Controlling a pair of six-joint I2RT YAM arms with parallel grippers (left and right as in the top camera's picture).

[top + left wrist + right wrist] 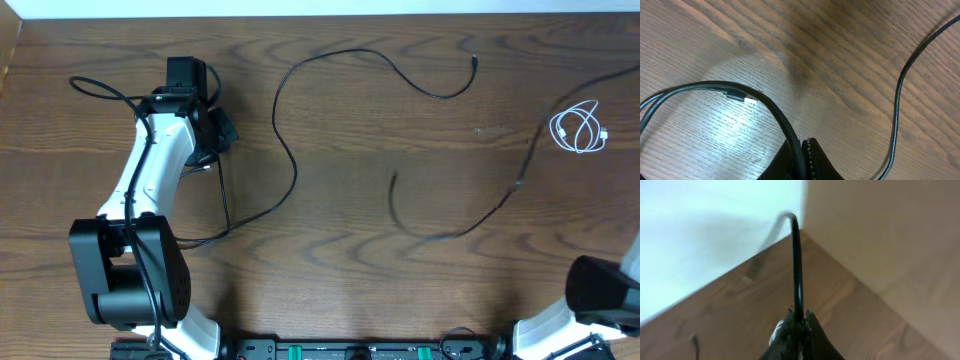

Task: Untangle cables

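Though half cropped, right end effector (799, 317) pinches black cord (797, 265)

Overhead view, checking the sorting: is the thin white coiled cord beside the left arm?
No, the thin white coiled cord lies near the wooden table's right edge, far from the left arm.

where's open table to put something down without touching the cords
Widest bare patch: front-centre table, below both cords. Also bare: the middle, between the black cord loop and the other black cord. Crowded: around the left arm and near the white cord coil.
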